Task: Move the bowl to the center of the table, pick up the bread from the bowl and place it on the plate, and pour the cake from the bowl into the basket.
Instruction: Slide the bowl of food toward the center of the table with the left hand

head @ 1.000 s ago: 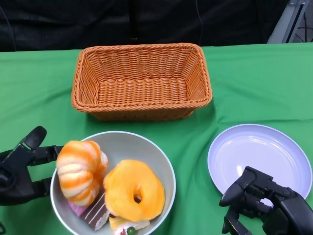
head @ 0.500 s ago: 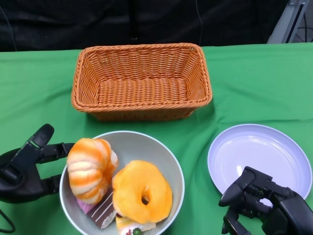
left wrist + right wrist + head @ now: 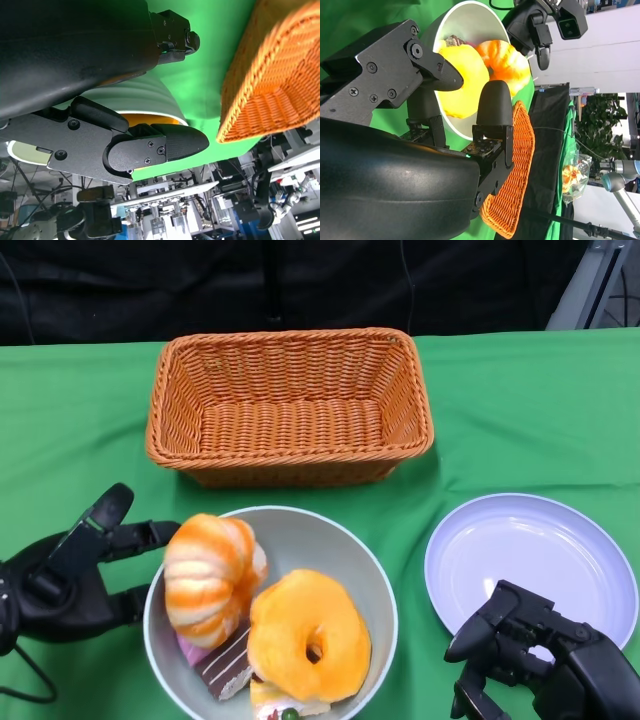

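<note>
The pale grey bowl [image 3: 305, 538] stands on the green cloth in front of the basket [image 3: 290, 420], a little left of the middle. It carries a striped orange-and-white bun [image 3: 212, 575], a yellow ring-shaped bread [image 3: 308, 635] and a chocolate cake slice [image 3: 225, 665]; a second cake piece [image 3: 280, 702] peeks out at the near rim. My left hand [image 3: 65, 575] pushes against the bowl's left side, fingers wide open. My right hand [image 3: 545, 660] hovers over the near edge of the lilac plate [image 3: 530, 560], fingers bent and apart, holding nothing.
The woven orange basket has nothing in it and takes up the far middle of the table. The plate lies at the right, bare. Green cloth shows between bowl and plate. A dark backdrop stands behind the table's far edge.
My left hand has slid the bowl and its contents to the right, toward the middle. The right hand, basket and plate have stayed put.
</note>
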### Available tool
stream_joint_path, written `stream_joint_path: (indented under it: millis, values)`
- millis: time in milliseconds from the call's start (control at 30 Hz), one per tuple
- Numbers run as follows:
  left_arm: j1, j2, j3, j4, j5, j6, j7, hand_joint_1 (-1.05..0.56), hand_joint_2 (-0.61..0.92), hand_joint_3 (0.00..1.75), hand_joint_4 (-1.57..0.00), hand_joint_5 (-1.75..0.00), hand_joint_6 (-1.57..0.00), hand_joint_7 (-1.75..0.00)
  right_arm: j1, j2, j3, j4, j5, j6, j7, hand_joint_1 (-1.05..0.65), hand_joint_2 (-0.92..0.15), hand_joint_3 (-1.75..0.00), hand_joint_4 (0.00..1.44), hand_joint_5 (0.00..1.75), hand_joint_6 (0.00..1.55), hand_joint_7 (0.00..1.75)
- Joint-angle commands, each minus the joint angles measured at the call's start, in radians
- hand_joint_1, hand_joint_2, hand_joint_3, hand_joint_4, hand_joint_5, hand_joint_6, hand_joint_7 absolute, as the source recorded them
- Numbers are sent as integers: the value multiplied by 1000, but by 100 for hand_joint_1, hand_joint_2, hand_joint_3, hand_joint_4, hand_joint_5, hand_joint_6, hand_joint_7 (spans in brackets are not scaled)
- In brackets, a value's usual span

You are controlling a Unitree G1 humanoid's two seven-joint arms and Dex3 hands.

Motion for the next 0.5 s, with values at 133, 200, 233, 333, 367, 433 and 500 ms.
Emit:
stream_joint_path:
  millis: [133, 200, 233, 333, 367, 433, 500]
  values:
    - [-28, -17, -2, -19, -11, -14, 30, -72, 92, 51, 0, 0, 0, 0, 1, -4, 2, -10, -5, 4, -8, -2, -46, -110, 63, 161, 54, 138]
    - [-29, -19, -5, -20, -11, -16, 31, -72, 92, 52, 0, 0, 0, 0, 0, -5, 2, -10, -6, 5, -10, -3, -45, -110, 63, 161, 54, 138]
    - [-29, -20, -5, -20, -12, -17, 32, -72, 92, 52, 0, 0, 0, 0, 0, -5, 3, -10, -6, 5, -10, -3, -45, -110, 63, 161, 54, 138]
    - [-29, -25, -7, -26, -13, -21, 37, -72, 92, 52, 0, 0, 0, 0, 1, -4, 3, -12, -7, 8, -12, -3, -45, -110, 63, 161, 54, 138]
    - [-29, -30, -8, -31, -13, -23, 40, -72, 92, 53, 0, 0, 0, 0, 1, -4, 3, -13, -7, 9, -13, -2, -45, -110, 62, 161, 54, 138]
    - [-29, -35, -8, -37, -13, -26, 44, -72, 92, 53, 0, 0, 0, 0, 2, -4, 4, -13, -8, 11, -14, -2, -45, -110, 62, 161, 54, 138]
    - [-28, -35, -8, -38, -14, -25, 46, -72, 92, 53, 0, 0, 0, 0, 2, -4, 4, -14, -8, 11, -14, -1, -45, -110, 62, 161, 54, 138]
